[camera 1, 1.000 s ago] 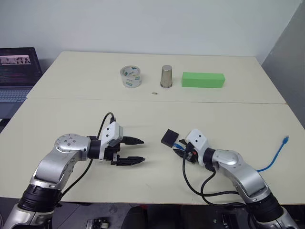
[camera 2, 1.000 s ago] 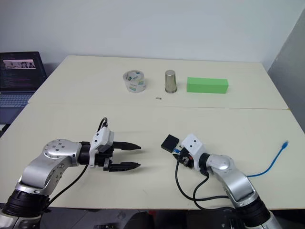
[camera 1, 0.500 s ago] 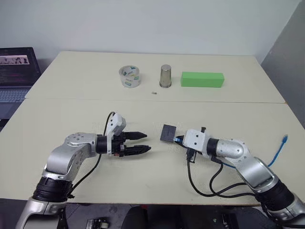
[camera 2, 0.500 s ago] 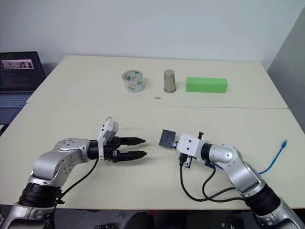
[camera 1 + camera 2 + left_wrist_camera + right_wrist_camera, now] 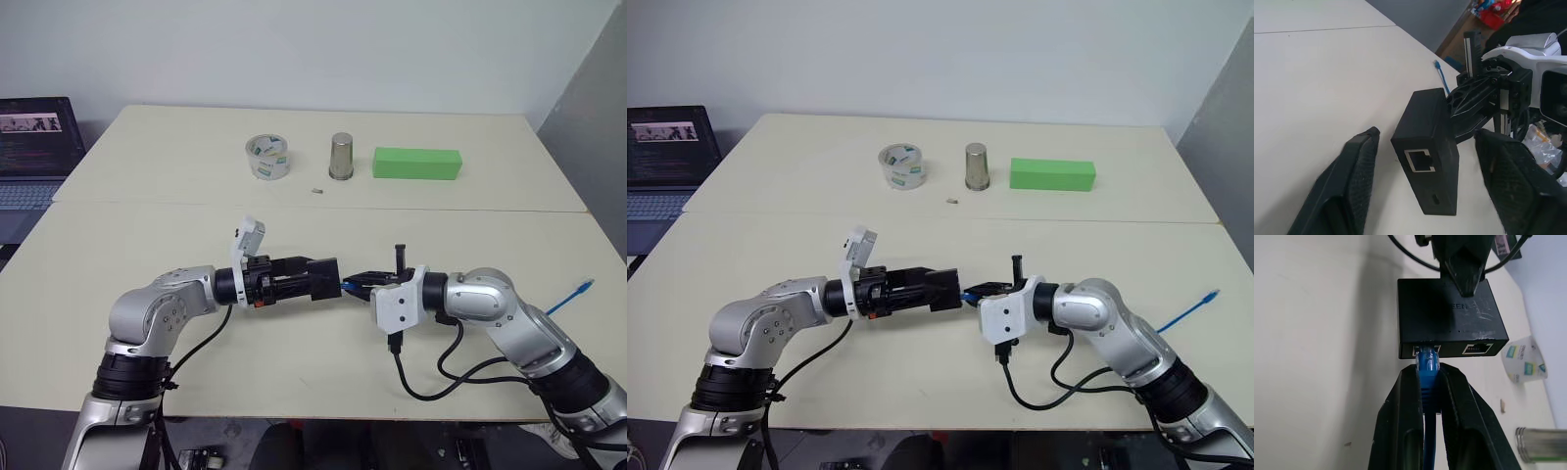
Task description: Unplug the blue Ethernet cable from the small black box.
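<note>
Your right pincer [image 5: 1430, 396] is clamped on the blue Ethernet cable [image 5: 1428, 363] just behind its plug, which is still seated in a port of the small black box [image 5: 1449, 316]. The box sits mid-frame in the head views, held up off the bench [image 5: 294, 225] between your two arms. Your left pincer [image 5: 1420, 176] stands wide, its fingers [image 5: 1359, 171] to either side of the box with gaps showing, so it probably has no firm hold. That is the risk: pull now and the box may simply travel with the plug, or twist and drop. With the latch tab unpressed, pulling could also strain the plug or slip your fingers along the cord. The cable's free end [image 5: 586, 286] lies at the right.
</note>
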Controlling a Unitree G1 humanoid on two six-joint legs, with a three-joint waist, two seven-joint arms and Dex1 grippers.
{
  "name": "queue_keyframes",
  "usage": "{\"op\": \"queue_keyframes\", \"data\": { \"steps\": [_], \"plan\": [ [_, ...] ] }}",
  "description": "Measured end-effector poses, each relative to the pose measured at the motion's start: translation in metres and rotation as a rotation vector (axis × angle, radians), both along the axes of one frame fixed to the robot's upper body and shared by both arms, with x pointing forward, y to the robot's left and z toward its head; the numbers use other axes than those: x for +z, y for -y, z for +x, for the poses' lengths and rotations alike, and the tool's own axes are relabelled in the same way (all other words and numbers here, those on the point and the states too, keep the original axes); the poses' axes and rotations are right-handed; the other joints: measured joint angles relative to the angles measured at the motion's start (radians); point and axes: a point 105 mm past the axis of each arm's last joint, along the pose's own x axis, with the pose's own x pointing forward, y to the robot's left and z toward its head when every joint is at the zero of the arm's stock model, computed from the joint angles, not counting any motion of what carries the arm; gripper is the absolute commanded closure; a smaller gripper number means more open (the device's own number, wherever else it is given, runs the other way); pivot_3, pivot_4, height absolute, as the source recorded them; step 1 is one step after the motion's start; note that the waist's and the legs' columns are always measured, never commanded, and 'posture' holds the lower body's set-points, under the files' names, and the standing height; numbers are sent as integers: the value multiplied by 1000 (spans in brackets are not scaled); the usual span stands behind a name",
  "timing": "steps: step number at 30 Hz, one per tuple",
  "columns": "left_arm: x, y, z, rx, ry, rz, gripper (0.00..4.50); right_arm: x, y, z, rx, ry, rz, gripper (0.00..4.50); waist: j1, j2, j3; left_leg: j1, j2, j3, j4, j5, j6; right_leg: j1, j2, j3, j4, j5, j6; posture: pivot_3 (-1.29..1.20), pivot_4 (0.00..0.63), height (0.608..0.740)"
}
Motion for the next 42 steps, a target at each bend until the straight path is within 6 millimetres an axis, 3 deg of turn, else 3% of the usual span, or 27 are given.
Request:
{"op": "queue_keyframes", "data": {
  "steps": [8, 13, 15, 16, 19, 23, 29, 36, 42],
  "plan": [
    [6, 2, -3, -13, -20, -40, 3613, 4, -2, 3, 10, 42, 13, 4315, 1, 0, 0, 0, 0, 0, 0, 0, 0, 0, 0, 0, 0, 0, 0, 0, 150, 740],
    [8, 2, -2, -11, -17, -52, 3703, 6, -2, 4, 13, 73, 11, 4317, 0, 0, 0, 0, 0, 0, 0, 0, 0, 0, 0, 0, 0, 0, 0, 0, 150, 740],
    [8, 2, -2, -9, -19, -51, 3703, 6, -2, 4, 20, 77, 5, 3617, 0, 0, 0, 0, 0, 0, 0, 0, 0, 0, 0, 0, 0, 0, 0, 0, 150, 740],
    [9, 2, -2, -9, -17, -51, 3703, 7, -2, 5, 24, 83, 2, 3550, 0, 0, 0, 0, 0, 0, 0, 0, 0, 0, 0, 0, 0, 0, 0, 0, 150, 740],
    [12, 3, -1, -14, -5, -50, 3703, 8, -2, 3, 41, 76, -18, 2737, 1, 0, 0, 0, 0, 0, 0, 0, 0, 0, 0, 0, 0, 0, 0, 0, 150, 740],
    [14, 4, -2, -47, 9, -40, 3703, 12, 7, -5, 24, -55, -21, 1917, 2, 0, 0, 0, 0, 0, 0, 0, 0, 0, 0, 0, 0, 0, 0, 0, 150, 740],
    [22, 6, -12, -225, 116, 41, 3703, 45, 19, -22, -88, -525, 278, 1917, 1, 0, 0, 0, 0, -1, 0, 0, 0, 1, 0, -1, 0, 0, 0, 0, 150, 740],
    [35, 14, -16, -346, 216, 58, 3703, 36, 16, -33, -152, -902, 447, 1917, 1, 0, 0, 0, -1, -1, 0, 0, 0, 1, 0, 0, -1, 0, 0, 0, 150, 740],
    [38, 16, -17, -377, 242, 66, 3703, 33, 15, -35, -183, -1013, 504, 1917, 0, 0, 0, 0, -1, -1, 0, 0, 0, 1, 0, 0, -1, 0, 0, 0, 150, 740]
  ]
}}
